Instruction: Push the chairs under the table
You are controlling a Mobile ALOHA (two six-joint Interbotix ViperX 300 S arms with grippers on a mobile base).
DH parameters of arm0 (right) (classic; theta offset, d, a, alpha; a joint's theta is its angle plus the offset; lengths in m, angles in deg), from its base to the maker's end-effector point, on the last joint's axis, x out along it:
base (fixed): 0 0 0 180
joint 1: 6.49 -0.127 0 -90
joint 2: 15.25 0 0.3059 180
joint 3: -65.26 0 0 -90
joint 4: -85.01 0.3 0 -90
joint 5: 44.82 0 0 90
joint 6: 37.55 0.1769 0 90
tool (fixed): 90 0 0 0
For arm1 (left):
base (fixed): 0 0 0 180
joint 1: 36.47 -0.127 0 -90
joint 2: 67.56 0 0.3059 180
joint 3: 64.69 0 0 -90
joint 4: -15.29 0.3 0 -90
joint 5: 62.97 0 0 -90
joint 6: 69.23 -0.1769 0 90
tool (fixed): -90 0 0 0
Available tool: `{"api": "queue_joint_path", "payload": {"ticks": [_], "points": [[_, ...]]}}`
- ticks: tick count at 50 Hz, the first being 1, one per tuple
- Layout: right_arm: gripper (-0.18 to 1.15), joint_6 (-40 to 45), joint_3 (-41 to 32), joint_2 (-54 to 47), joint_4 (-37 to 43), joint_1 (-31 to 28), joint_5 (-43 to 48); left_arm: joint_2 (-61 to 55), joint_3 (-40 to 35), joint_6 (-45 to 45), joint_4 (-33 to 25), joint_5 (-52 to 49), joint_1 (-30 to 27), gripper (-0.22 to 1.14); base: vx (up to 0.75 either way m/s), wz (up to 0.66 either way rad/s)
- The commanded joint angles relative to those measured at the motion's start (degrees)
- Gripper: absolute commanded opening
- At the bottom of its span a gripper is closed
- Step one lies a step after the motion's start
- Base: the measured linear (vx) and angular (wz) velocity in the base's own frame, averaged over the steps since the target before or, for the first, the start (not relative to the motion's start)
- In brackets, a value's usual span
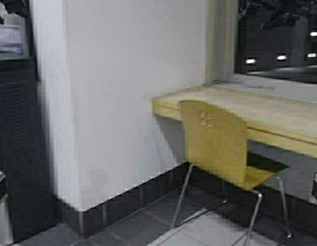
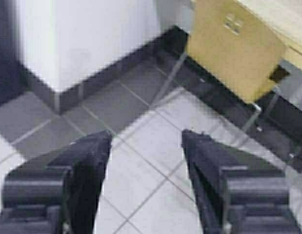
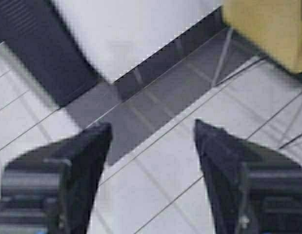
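A tan-yellow chair [image 1: 218, 141] with small square cutouts in its backrest stands on thin grey legs at the long beige table [image 1: 281, 115], its seat partly under the thick front edge. The chair also shows in the left wrist view [image 2: 236, 51] and at the edge of the right wrist view [image 3: 270, 27]. My left gripper [image 2: 147, 139] is open and empty above the tiled floor, well short of the chair. My right gripper [image 3: 153, 129] is open and empty above the floor too. Parts of both arms show at the edges of the high view.
A white wall block [image 1: 127, 102] with a dark skirting stands left of the table. A dark slatted cabinet [image 1: 15, 143] is at the far left. A dark window [image 1: 281, 36] is above the table. Pale floor tiles [image 2: 146, 170] lie before the chair.
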Motion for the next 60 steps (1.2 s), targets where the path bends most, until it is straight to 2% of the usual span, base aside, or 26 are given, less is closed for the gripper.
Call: {"api": "queue_joint_path", "payload": {"ticks": [1, 9, 32, 60], "points": [[0.88, -0.26, -1.85, 2.02, -0.09, 0.18, -2.72, -0.35, -1.58, 0.18, 0.09, 0.88, 0.09, 0.84, -0.38, 0.28], [0.88, -0.62, -2.37, 1.76, -0.70, 0.18, -6.15, -0.26, -1.49, 0.79, 0.09, 0.79, 0.09, 0.84, -0.35, 0.13], [0.88, -0.70, -5.27, -2.37, -1.67, 0.18, -6.68, -0.18, 0.09, 2.29, 0.00, -0.18, 0.00, 0.84, -0.35, -0.11], [0.88, -2.02, -5.10, -2.20, -3.60, 0.18, -10.28, 0.97, -0.79, 5.89, -0.62, -1.67, 0.09, 0.84, -0.40, -0.09]]}}
